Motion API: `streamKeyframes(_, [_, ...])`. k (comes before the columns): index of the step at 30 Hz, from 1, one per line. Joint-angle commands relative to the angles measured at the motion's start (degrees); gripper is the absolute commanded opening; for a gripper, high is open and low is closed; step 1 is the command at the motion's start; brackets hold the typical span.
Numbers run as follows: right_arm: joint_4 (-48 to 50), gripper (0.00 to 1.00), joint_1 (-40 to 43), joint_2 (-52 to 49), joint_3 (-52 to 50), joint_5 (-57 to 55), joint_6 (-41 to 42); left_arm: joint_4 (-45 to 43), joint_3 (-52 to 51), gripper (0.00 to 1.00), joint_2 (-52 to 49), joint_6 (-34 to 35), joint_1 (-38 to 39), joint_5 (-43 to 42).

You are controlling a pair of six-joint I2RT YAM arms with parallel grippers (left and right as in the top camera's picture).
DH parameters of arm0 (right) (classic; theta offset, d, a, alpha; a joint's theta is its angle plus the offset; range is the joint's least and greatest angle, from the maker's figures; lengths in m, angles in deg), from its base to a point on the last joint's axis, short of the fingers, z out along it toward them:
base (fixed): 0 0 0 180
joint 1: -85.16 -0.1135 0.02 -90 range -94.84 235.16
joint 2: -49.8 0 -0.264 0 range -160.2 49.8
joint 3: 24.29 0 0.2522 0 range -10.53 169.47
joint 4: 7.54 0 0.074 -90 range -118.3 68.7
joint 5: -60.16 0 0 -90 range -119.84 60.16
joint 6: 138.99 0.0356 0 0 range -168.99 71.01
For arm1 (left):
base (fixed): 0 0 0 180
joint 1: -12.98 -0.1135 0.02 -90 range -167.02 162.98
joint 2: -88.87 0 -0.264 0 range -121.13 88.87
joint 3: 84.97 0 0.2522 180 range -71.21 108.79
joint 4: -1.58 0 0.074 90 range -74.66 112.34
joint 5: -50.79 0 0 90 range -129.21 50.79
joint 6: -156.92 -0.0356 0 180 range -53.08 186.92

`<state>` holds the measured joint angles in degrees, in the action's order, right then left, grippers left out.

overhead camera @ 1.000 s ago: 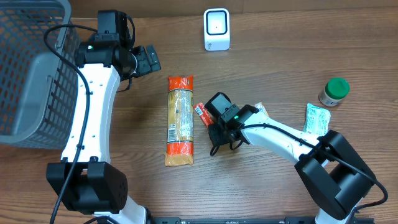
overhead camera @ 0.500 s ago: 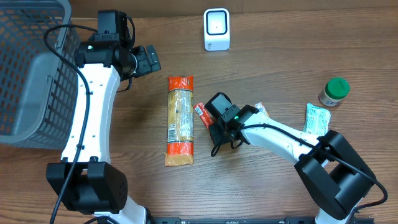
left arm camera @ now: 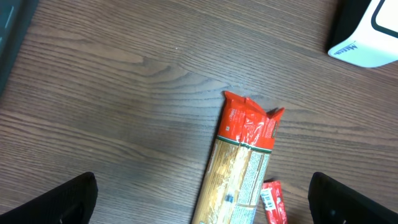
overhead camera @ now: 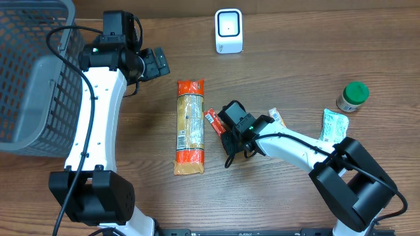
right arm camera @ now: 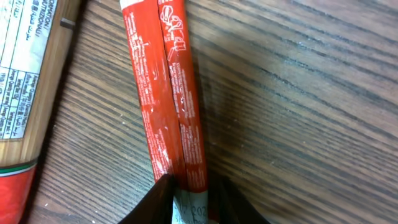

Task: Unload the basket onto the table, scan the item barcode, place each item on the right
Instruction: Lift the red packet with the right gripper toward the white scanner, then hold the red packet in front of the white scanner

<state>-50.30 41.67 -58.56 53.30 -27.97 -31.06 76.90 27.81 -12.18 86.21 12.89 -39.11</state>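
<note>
My right fingers (right arm camera: 158,202) pinch the end of the red stick packet (right arm camera: 165,93), which lies flat on the tabletop (right arm camera: 298,124) just beside the pasta bag (overhead camera: 190,128); my left fingers (left arm camera: 56,202) hang spread, empty. This looks like the pick-up step: next comes a lift, with the barcode turned toward the scanner (overhead camera: 228,31)
</note>
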Motion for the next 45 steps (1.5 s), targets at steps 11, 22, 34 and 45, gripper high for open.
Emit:
streamKeyframes(11, [-4.2, 0.04, 0.1, 2.5, 0.7, -16.4, -2.2, -0.1, 0.2, 1.0, -0.5, -0.7, 0.1, 0.5])
streamKeyframes(22, [-5.0, 0.04, -0.2, 13.0, 1.9, -16.4, -1.7, -0.1, 0.2, 0.99, -0.5, -0.7, 0.1, 0.5])
streamKeyframes(34, [-16.0, 0.03, 3.8, 17.0, 13.7, -16.4, -7.9, -0.1, 0.2, 1.0, -0.5, -0.7, 0.1, 0.5])
streamKeyframes(45, [-27.6, 0.03, 6.4, 12.6, 32.9, -15.3, -18.0, -0.1, 0.2, 1.0, -0.5, -0.7, 0.1, 0.5])
